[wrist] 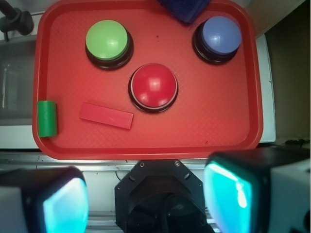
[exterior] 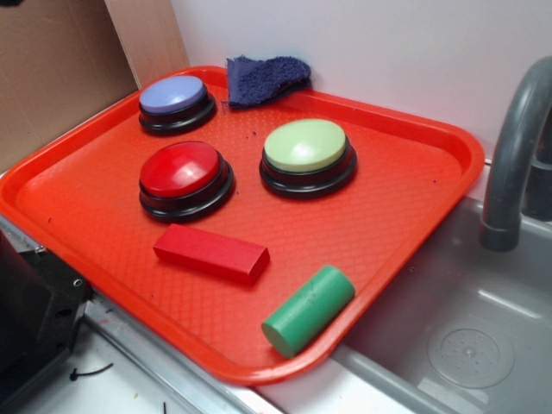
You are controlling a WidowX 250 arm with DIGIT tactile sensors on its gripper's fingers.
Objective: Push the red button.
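An orange-red tray (exterior: 414,216) carries everything here. The red button (exterior: 181,171) sits on its black base near the tray's middle, untouched, with nothing resting on its glossy dome. Beyond it, toward the tray's far corner, is the blue button (exterior: 176,95); to its side, well apart, stands the pale green button (exterior: 305,147). A flat red block (exterior: 211,253) lies just in front of the red button, close but not touching, and a green cylinder (exterior: 308,310) lies on its side near the tray's front edge. A dark blue cloth (exterior: 263,78) is bunched at the far rim — partly on the tray, partly off it, as far as the exterior view lets one judge. Beside the tray is a grey sink (exterior: 466,336) with a grey faucet (exterior: 513,164).

In the wrist view the hand (wrist: 148,199) hovers high above the tray's near edge, well clear of the red button. Its two fingers (wrist: 63,204) appear at the lower corners, spread wide apart, holding nothing.
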